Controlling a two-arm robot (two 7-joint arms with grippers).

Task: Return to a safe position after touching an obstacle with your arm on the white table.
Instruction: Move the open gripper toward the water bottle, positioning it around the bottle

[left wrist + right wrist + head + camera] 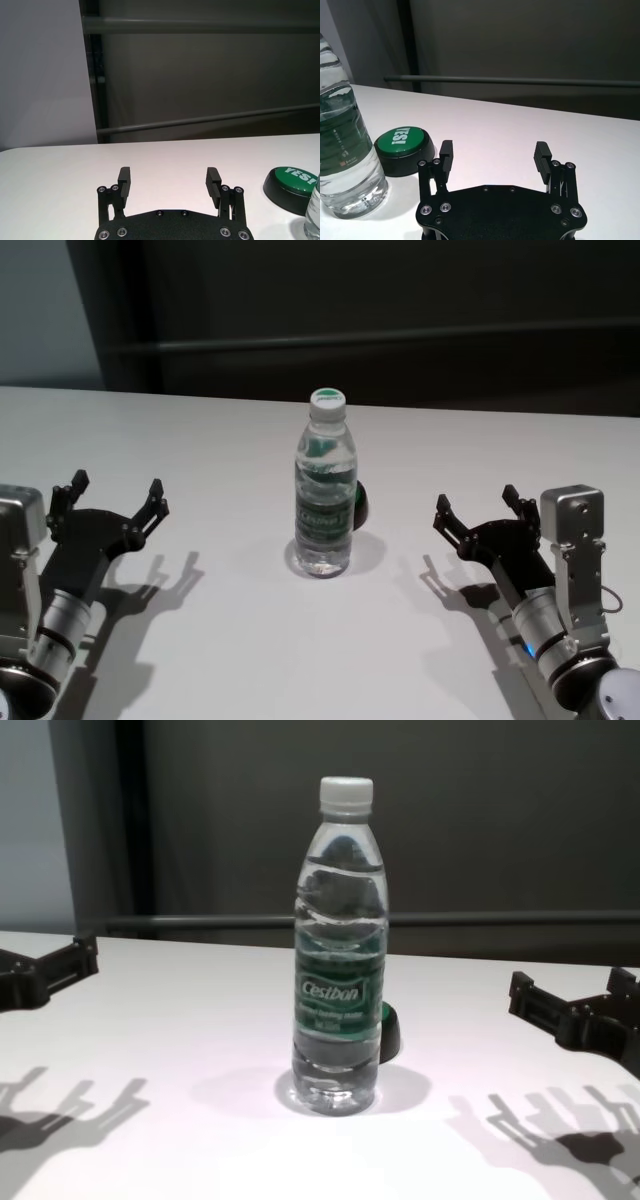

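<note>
The obstacle, a tall clear water bottle (324, 495) with a white cap and a green "Cestbon" label (338, 990), stands upright in the middle of the white table (250, 640). It also shows in the right wrist view (345, 145) and at the edge of the left wrist view (313, 215). My left gripper (112, 498) is open and empty, well to the left of the bottle. My right gripper (478, 508) is open and empty, well to the right of it. Neither arm touches the bottle.
A small black dome button with a green "YES!" top (402, 149) sits on the table just behind the bottle, to its right (358, 506). A dark wall with a grey rail (500, 918) runs behind the table's far edge.
</note>
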